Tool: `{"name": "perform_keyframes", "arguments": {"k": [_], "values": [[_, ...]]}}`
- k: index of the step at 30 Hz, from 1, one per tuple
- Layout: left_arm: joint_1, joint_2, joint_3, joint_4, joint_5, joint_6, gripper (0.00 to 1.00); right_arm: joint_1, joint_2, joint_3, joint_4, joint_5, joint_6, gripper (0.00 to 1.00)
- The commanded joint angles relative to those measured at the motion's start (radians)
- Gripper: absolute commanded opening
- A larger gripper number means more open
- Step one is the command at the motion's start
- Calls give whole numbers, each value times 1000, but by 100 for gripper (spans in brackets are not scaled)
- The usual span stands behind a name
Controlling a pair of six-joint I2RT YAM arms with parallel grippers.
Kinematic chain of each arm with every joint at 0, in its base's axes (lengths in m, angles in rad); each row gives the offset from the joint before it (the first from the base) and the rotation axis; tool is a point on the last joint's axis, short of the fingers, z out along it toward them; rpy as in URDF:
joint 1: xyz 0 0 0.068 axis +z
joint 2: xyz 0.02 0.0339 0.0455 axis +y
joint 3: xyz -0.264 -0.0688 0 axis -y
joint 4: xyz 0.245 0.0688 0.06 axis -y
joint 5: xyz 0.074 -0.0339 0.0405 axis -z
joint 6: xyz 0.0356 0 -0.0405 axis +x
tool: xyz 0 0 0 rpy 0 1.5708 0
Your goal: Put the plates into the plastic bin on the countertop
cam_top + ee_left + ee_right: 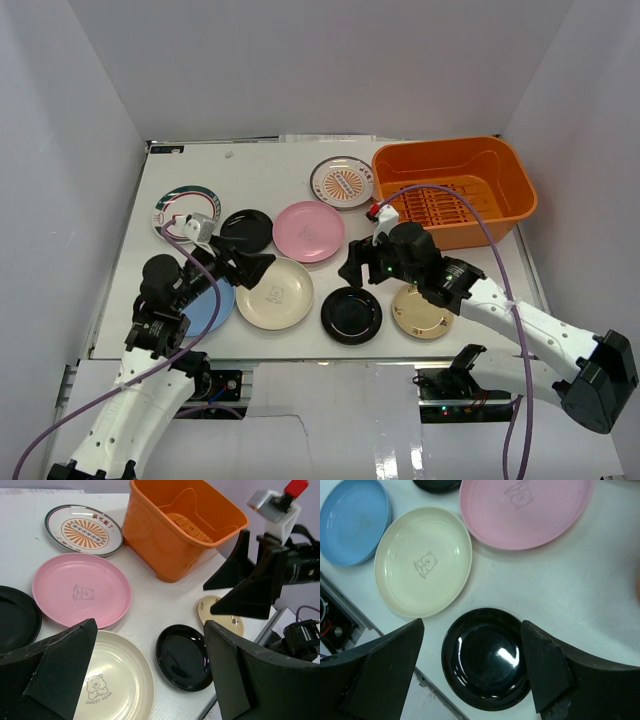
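1. Orange plastic bin (452, 144) stands empty at the counter's far right corner. The right gripper (360, 268), nearer than the left, hangs well above the black plate (351, 314) by the near edge.
2. The left gripper (150, 675), spread wide, holds nothing over the cream plate (117, 685), which is partly cut off.
3. The right gripper's jaws are spread and straddle the black plate directly below; one finger hides part of its rim.

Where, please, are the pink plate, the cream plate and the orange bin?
pink plate (81, 591): left wrist view, left side.
cream plate (422, 562): right wrist view, upper left.
orange bin (445, 160): top external view, far wall.
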Motion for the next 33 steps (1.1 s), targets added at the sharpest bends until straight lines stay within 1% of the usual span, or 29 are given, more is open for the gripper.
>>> {"name": "perform_keyframes", "arguments": {"k": [1, 6, 8, 9, 11, 13, 15, 17, 20, 21, 23, 24, 26, 29, 30, 32, 33], "values": [[9, -25, 39, -14, -59, 10, 98, 44, 41, -1, 98, -27, 62, 82], [11, -52, 43, -50, -185, 5, 98, 105, 190, 35, 160, 51, 59, 77], [11, -55, 46, -65, -249, -4, 98, 108, 235, 48, 180, 77, 64, 73], [12, -58, 51, -71, -267, -5, 98, 108, 279, 53, 193, 86, 65, 69], [12, -61, 49, -85, -321, -8, 98, 110, 327, 71, 198, 100, 76, 67], [12, -53, 53, -108, -381, -19, 98, 110, 393, 90, 201, 94, 88, 67], [12, -42, 59, -149, -463, -31, 98, 110, 448, 96, 256, 74, 97, 67], [14, -21, 68, -177, -507, -39, 98, 112, 489, 110, 272, 63, 110, 67], [12, 16, 82, -202, -522, -44, 98, 110, 563, 137, 290, 42, 119, 66], [14, 22, 82, -206, -525, -44, 98, 112, 597, 144, 310, 31, 125, 63], [14, 31, 85, -215, -541, -42, 98, 115, 629, 162, 331, 4, 137, 62], [14, 36, 86, -218, -544, -44, 98, 116, 660, 168, 344, 3, 142, 58], [15, 40, 85, -226, -561, -45, 95, 118, 692, 182, 355, 2, 151, 53], [14, 56, 88, -241, -579, -51, 90, 118, 743, 197, 356, 17, 157, 42], [15, 63, 89, -245, -584, -57, 86, 118, 753, 199, 356, 20, 159, 34], [14, 70, 88, -258, -599, -67, 83, 118, 749, 193, 358, 19, 160, 26], [14, 73, 88, -261, -602, -74, 81, 118, 741, 184, 356, 17, 160, 16]]}}
